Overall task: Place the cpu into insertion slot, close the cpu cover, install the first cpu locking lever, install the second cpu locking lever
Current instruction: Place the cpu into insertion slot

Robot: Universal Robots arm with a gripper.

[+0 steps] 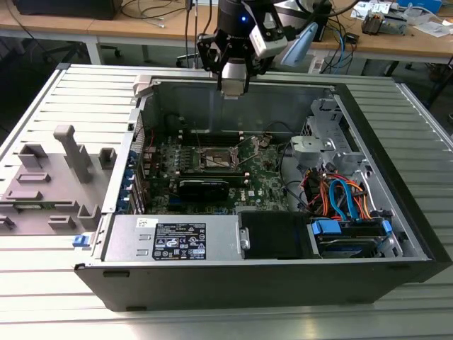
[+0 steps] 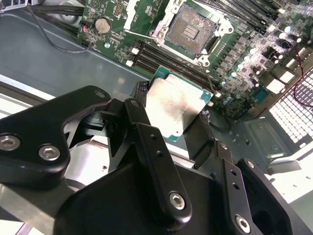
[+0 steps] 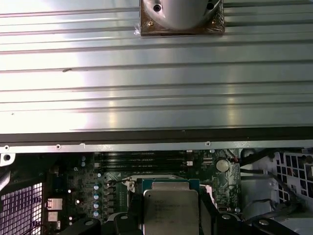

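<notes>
**Gripper holds the cpu high above the open slot**

The gripper (image 2: pixel 176 113) is clamped on the cpu (image 2: pixel 178 103). Its dark fingers (image 2: pixel 143 117) press on two opposite edges of the chip, and the silvery top faces up towards the wrist. The chip hangs in the air, well apart from the board (image 1: pixel 262 173). The slot (image 2: pixel 190 32) lies open below, with its dark pin field bare and nothing seated in it.

Likely risks, judged from this pose:
- The grip is on thin edges only, so a jolt could tilt the chip or let it slip out and fall onto the board.
- The chip looks turned relative to the slot in the second wrist view. If it came down rotated or off-centre, a corner could land on the pins and bend them.
- The metal parts standing around the slot leave little room, so a finger could catch on them.

In the exterior view the arm reaches straight down from above. The gripper points downward and hovers near the rim of the far wall of the case (image 1: pixel 283 99). From there the slot sits lower and nearer the camera, so the chip is not over it.
</notes>
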